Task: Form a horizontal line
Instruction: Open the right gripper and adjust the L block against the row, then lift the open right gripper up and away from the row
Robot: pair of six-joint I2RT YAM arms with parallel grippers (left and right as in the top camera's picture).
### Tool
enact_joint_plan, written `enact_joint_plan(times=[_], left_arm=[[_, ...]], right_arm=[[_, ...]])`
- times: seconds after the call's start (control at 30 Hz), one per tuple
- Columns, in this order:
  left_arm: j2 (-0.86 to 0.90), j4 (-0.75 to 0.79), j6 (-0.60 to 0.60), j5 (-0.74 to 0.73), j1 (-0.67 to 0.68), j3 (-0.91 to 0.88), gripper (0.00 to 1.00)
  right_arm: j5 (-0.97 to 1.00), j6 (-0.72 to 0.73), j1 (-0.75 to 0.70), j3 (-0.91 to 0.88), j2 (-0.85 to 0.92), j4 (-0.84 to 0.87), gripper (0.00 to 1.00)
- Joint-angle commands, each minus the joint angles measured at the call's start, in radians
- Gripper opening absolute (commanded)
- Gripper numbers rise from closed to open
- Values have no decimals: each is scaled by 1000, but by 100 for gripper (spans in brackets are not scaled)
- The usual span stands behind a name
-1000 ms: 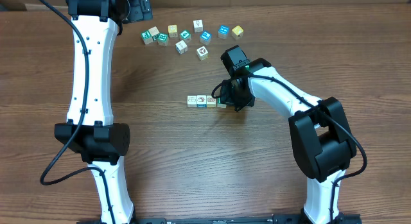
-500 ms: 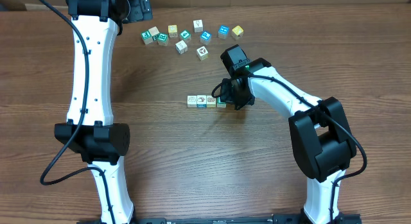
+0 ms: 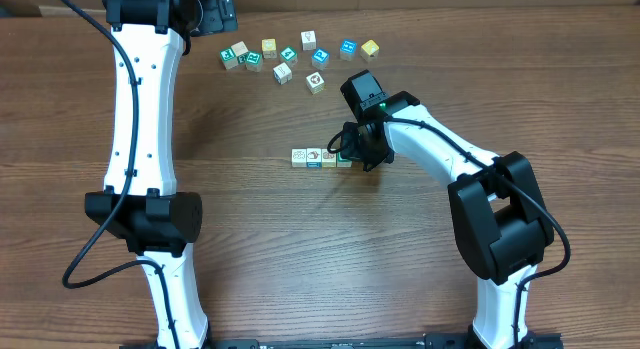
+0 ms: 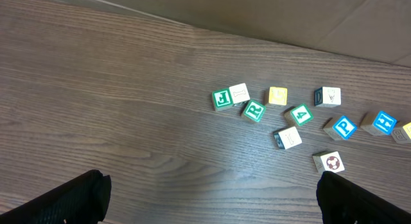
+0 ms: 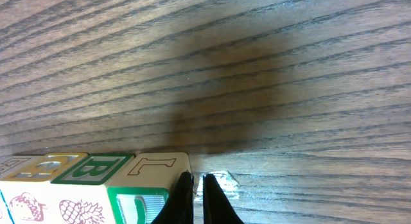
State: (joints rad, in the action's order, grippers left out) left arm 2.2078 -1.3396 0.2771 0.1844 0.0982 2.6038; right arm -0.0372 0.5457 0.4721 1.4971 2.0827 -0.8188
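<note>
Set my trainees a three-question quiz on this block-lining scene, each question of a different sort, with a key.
1. Count: how many blocks form the row?
2. True or false: the left gripper is shut on a block.
3. Which letter tops the end block beside the right gripper? A) L B) J C) P
Key: 1. four; 2. false, it is open and holds nothing; 3. A.
</note>
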Motion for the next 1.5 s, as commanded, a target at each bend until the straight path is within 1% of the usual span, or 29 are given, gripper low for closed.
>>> enact_joint_plan(times=[0.0, 1.23, 1.47], left_arm=[[-4, 1, -11, 6, 7, 5, 100], [-4, 1, -11, 6, 7, 5, 100], [-4, 1, -11, 6, 7, 5, 100]], right_arm=[[9, -2, 6, -5, 6, 8, 4], [-8, 8, 2, -5, 6, -2, 4], [91, 8, -19, -5, 6, -47, 5]])
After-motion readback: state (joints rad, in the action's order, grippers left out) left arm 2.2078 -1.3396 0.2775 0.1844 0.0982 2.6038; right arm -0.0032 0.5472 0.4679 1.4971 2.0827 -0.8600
